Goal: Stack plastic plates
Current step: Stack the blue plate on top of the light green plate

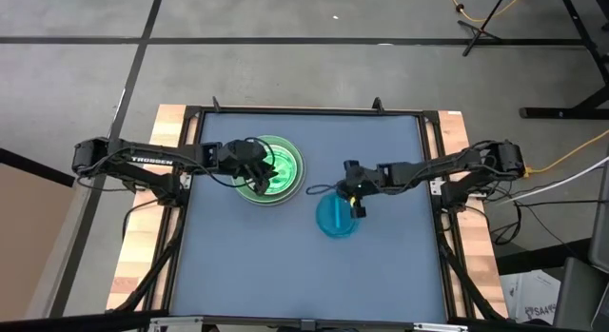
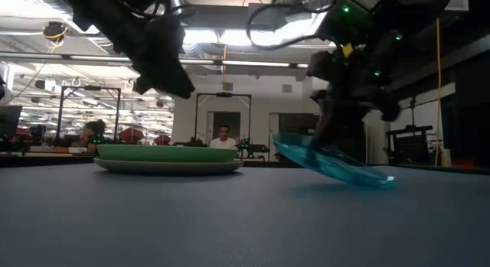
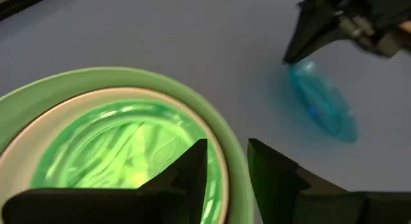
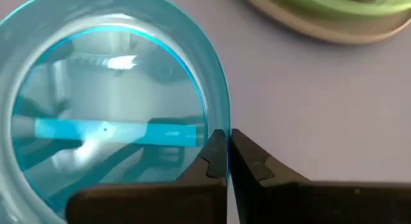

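The translucent blue plate [image 1: 336,216] sits near the tabletop's [image 1: 247,265] centre, tilted: in the low view one edge rests on the surface while the opposite edge is raised. The right gripper [image 4: 227,150] is pinched narrow on that raised rim, holding the plate. Beside it, apart from it, stands the stack [image 2: 168,158]: a large grey plate [image 2: 168,167] at the bottom, a light green plate [image 3: 218,131] on it, and a translucent green plate [image 3: 128,153] showing on top. The left gripper [image 3: 225,166] hovers over the stack's edge, its fingers parted by a modest gap and holding nothing.

The step in hand appears to be lifting the blue plate for transfer. The next move calls for holding it out beside the stack and bringing the left gripper to it for a handover. The left arm likely needs to move toward the plate to meet the right gripper.
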Robot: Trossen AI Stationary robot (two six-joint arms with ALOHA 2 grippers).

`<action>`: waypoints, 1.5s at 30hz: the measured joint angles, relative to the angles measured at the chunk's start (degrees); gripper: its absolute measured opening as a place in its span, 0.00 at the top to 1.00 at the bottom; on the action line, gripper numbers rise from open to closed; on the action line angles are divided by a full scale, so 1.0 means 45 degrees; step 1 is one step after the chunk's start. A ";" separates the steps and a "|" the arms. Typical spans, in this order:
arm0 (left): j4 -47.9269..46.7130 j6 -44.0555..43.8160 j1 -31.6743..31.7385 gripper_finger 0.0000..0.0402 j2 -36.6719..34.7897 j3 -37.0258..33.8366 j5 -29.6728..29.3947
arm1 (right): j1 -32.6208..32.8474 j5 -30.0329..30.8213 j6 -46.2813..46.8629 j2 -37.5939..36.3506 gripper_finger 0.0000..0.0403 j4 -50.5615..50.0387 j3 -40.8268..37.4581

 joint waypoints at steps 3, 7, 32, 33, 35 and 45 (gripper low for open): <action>0.0567 -0.0401 -0.0201 0.74 -0.0002 0.0000 -0.0021 | -0.0201 -0.0009 -0.0027 0.0000 1.00 0.0928 0.0000; 0.1332 -0.1088 -0.0542 0.74 -0.0001 0.0000 -0.0414 | -0.0171 0.0076 -0.0319 0.0000 1.00 0.1881 0.0002; 0.6681 -0.2085 -0.3308 0.74 0.2801 0.0000 -0.3628 | -0.0163 0.0987 -0.0304 -0.0005 1.00 0.2501 0.0005; 0.6866 -0.2085 -0.3353 0.74 0.3036 0.0000 -0.3633 | -0.0163 0.0987 -0.0304 -0.0005 1.00 0.2501 0.0005; 0.7305 -0.2084 -0.3444 0.74 0.3474 0.0000 -0.3638 | -0.0163 0.0987 -0.0303 -0.0005 1.00 0.2497 0.0005; 0.8412 -0.2099 -0.3515 0.74 0.5017 0.0000 -0.3646 | -0.0163 0.0987 0.0248 -0.0005 1.00 0.2491 0.0005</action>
